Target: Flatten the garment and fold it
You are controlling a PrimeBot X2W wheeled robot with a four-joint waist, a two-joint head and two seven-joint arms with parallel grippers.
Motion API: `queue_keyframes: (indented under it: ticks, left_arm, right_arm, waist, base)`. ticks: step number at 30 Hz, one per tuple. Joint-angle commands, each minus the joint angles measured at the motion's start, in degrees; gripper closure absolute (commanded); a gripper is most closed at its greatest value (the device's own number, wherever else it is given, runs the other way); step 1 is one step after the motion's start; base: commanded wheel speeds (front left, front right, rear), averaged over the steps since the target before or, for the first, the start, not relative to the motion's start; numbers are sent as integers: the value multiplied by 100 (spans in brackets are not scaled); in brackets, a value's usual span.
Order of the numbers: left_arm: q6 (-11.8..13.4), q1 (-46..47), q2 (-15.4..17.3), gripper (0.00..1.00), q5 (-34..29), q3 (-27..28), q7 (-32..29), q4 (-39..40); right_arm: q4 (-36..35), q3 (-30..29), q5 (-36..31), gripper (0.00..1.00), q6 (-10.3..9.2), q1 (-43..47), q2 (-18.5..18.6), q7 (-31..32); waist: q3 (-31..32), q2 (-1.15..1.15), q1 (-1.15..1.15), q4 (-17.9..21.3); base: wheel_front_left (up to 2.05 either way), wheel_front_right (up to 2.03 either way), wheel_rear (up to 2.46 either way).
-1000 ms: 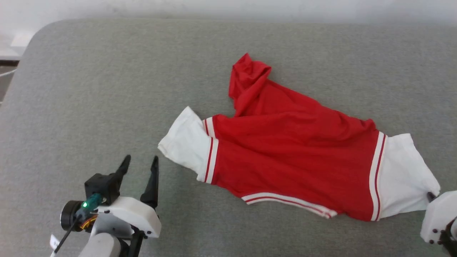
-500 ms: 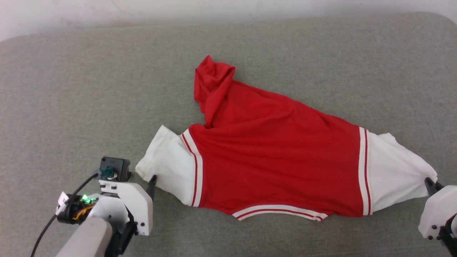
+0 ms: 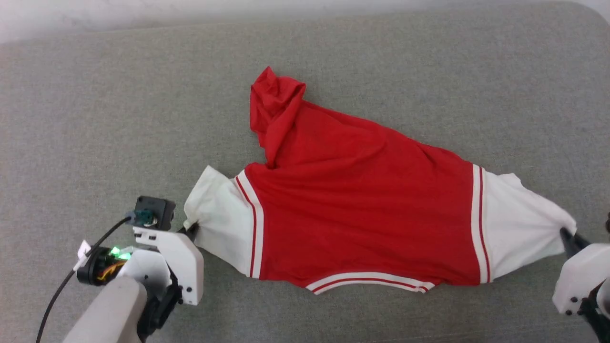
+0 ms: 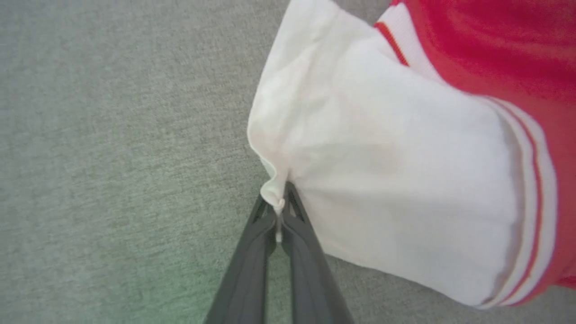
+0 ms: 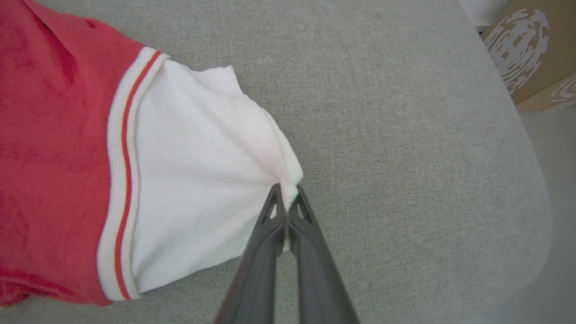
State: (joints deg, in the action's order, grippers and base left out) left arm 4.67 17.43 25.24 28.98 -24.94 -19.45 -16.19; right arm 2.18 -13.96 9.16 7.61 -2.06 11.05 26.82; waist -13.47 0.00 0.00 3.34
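Note:
The garment (image 3: pixel 352 214), a red jersey with white short sleeves and red-white striped seams, lies spread across the grey cushion, collar toward me. One red part is bunched into a peak at the far side (image 3: pixel 274 102). My left gripper (image 3: pixel 191 229) is shut on the cuff edge of the left white sleeve (image 4: pixel 382 180), the cloth pinched between its tips (image 4: pixel 279 204). At the other end my right gripper (image 3: pixel 567 238) is shut on the cuff of the right white sleeve (image 5: pixel 198 171), pinched at its tips (image 5: pixel 285 195). No lettering is visible on the upper side.
The grey cushion (image 3: pixel 119 119) stretches wide around the garment, with its far edge against a pale wall (image 3: pixel 143 12). Its right edge rounds off in the right wrist view, where a brown cardboard box (image 5: pixel 535 49) stands beyond it on the floor.
My left gripper moved to the left sleeve and closed on its cuff. The sleeves are drawn further apart. The head camera shifted, so the garment sits further left in view.

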Motion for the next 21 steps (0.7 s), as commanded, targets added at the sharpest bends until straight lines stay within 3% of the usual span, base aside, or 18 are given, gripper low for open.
queue_keyframes:
  ticks: [1,5,12,21]
  left_arm:
    - [51,-272,-33,100,58,-34,35,-47]
    - [149,-514,6,100,174,178,384,599]
    - [457,-820,300,100,252,596,486,2229]
    - [579,-863,517,100,396,1243,920,3594]
  right_arm:
    - [-114,14,40,100,-12,-73,59,-167]
    - [-371,162,218,100,-12,-111,327,-305]
    - [-1019,186,928,100,-12,-305,790,-240]
    - [-1841,-240,1523,100,-12,-983,974,-199]
  waist:
    - [139,0,0,-32]
    - [472,0,0,-76]
    - [1014,0,0,-157]
    - [1478,0,0,-130]
  base:
    - [0,0,0]
    - [0,0,0]
    - [0,0,0]
    - [0,0,0]
